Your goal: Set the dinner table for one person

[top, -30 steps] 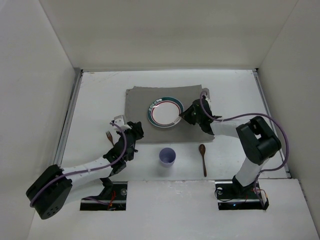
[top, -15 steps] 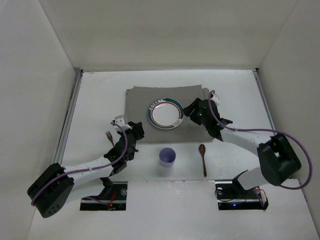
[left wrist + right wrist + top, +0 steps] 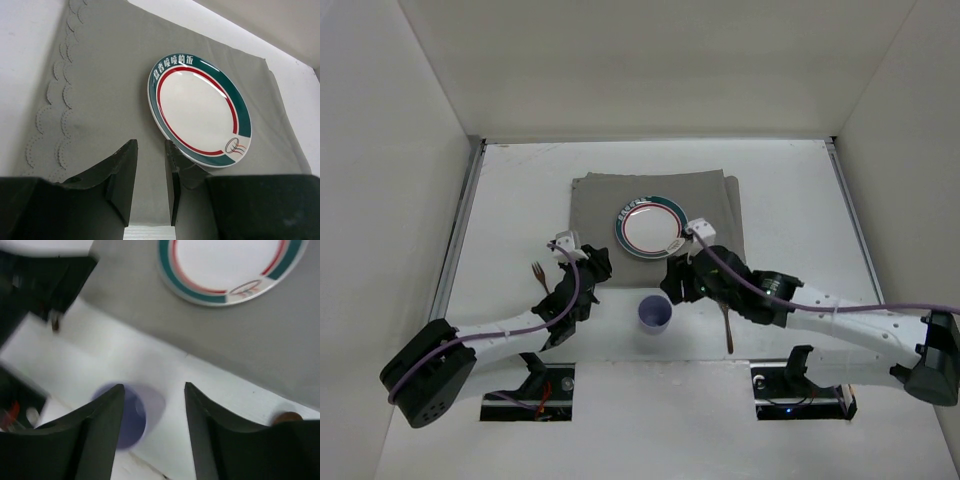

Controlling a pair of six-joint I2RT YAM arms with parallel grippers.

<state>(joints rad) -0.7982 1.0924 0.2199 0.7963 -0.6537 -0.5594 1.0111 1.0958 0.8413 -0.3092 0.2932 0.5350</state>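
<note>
Hovering wide open over the purple cup on the white surface is the right hand. The left hand, narrowly parted and empty, faces the plate.

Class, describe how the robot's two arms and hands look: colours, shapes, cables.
The left arm and right arm are white links with black joints; a purple cable runs along each. The left hand and right hand each have two black wedge-shaped fingers.
</note>
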